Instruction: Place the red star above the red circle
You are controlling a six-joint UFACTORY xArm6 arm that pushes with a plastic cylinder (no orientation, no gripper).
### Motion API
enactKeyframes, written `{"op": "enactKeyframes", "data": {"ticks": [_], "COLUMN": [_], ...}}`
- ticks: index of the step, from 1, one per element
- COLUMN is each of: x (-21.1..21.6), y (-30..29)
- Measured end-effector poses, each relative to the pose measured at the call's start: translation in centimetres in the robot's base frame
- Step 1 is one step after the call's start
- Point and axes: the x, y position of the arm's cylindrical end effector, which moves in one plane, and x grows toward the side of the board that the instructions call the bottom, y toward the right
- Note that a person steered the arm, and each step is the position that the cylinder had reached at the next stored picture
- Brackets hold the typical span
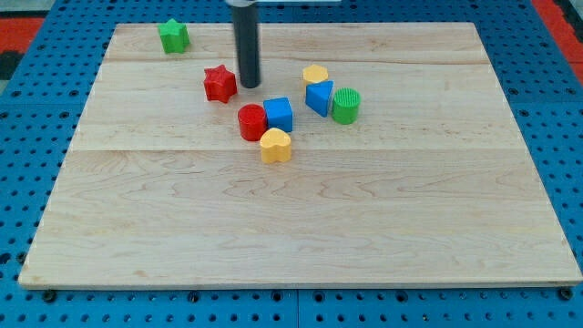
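Note:
The red star (pixel 219 83) lies on the wooden board (pixel 301 228), up and to the left of the red circle (pixel 251 122). My tip (pixel 250 86) stands just to the right of the red star, close to it, and above the red circle. The rod comes down from the view's top.
A blue cube (pixel 279 114) touches the red circle's right side, with a yellow heart (pixel 275 145) just below them. A yellow hexagon (pixel 315 75), a blue block (pixel 319 97) and a green circle (pixel 346 106) cluster to the right. A green star (pixel 173 35) sits at top left.

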Motion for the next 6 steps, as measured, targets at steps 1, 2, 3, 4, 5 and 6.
{"op": "enactKeyframes", "data": {"ticks": [1,2,3,4,5,6], "x": [-0.3,-3.7,-2.4,2.6,2.4,6.2], "y": [-6.8,-8.4,-13.8,-3.3,-5.7,-10.2]}}
